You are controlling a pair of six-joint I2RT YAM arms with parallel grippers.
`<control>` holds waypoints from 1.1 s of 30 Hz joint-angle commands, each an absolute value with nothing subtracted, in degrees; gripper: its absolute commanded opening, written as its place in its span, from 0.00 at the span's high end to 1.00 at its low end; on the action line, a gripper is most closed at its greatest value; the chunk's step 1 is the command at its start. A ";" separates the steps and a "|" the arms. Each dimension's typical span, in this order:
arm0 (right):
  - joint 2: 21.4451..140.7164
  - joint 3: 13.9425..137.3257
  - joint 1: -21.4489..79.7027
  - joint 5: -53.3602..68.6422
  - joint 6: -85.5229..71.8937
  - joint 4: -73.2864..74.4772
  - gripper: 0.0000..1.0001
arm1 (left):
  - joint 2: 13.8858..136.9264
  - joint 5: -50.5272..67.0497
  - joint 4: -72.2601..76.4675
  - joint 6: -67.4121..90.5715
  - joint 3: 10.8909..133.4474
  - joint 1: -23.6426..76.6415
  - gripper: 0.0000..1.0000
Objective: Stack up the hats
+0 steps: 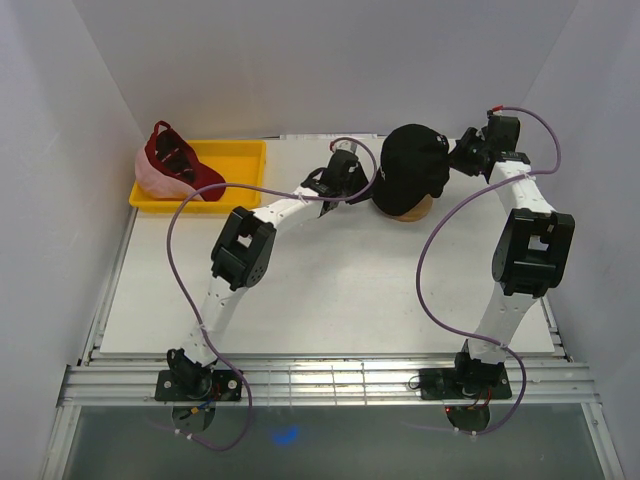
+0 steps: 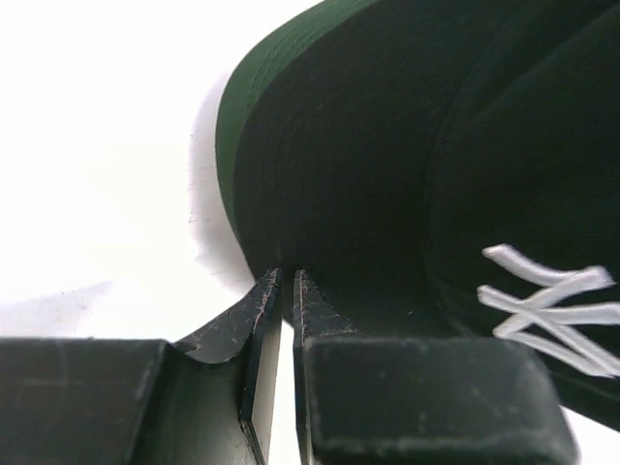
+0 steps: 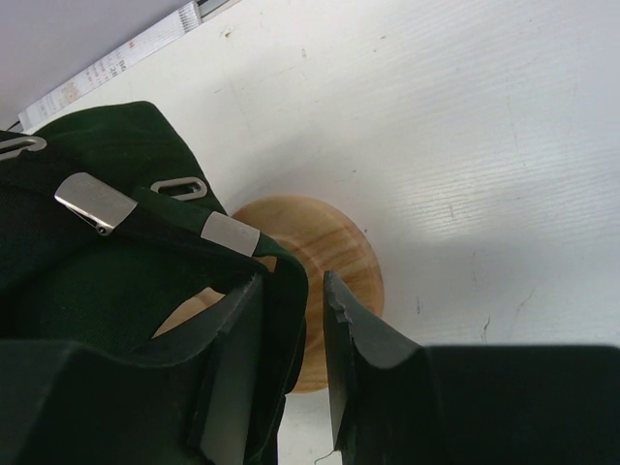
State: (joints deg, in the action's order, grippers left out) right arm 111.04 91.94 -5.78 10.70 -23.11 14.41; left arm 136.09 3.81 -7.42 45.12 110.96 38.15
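Field: Bolted at the near edge of the table (image 1: 330,290), the left arm (image 1: 240,250) and right arm (image 1: 530,250) both reach toward the far edge, seen from above.

Desk: And the hats?

Field: One black cap (image 1: 412,160) sits on a wooden stand (image 1: 415,212) near the far edge, right of centre. The left gripper (image 1: 362,190) is at its left side and the right gripper (image 1: 455,160) at its right. A dark red cap (image 1: 185,160) and a pink cap (image 1: 150,180) lie touching each other in a yellow tray (image 1: 245,150) at the far left corner, spilling over the tray's left rim.

Desk: Left wrist view?

Field: Close up, the left gripper (image 2: 288,281) has its fingers (image 2: 260,320) drawn to a thin slit, tips pinched on the edge of the brim (image 2: 320,194). The brim's rim shows dark green. A white logo (image 2: 552,310) is stitched on the black cap (image 2: 533,145), at the right of the frame.

Desk: Right wrist?

Field: The right gripper (image 3: 291,281) straddles the back of the black cap (image 3: 97,291), jaws narrowly parted. The rear band hangs between the fingers (image 3: 232,368), against one of them, with a gap to the other. A metal clip (image 3: 94,201) shows on the strap, over dark green fabric. The wooden stand (image 3: 339,242) is visible just beyond, on the white table (image 3: 465,145).
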 commanded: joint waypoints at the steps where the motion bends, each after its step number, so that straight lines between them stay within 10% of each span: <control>1: 111.18 89.47 -6.59 6.24 -22.15 18.37 0.65 | 136.76 4.13 -8.70 45.44 113.38 38.85 1.00; 11: 111.98 89.56 -6.68 7.91 -22.41 18.20 0.64 | 136.76 3.87 -9.23 45.26 113.91 38.85 1.00; 33: 107.58 105.12 -6.77 13.53 -24.87 25.84 0.28 | 120.24 -9.23 -16.35 47.20 102.66 38.85 1.00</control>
State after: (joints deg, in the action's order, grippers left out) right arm 110.19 101.71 -6.66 12.23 -23.99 24.03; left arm 126.02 -6.83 -15.55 46.63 104.05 38.44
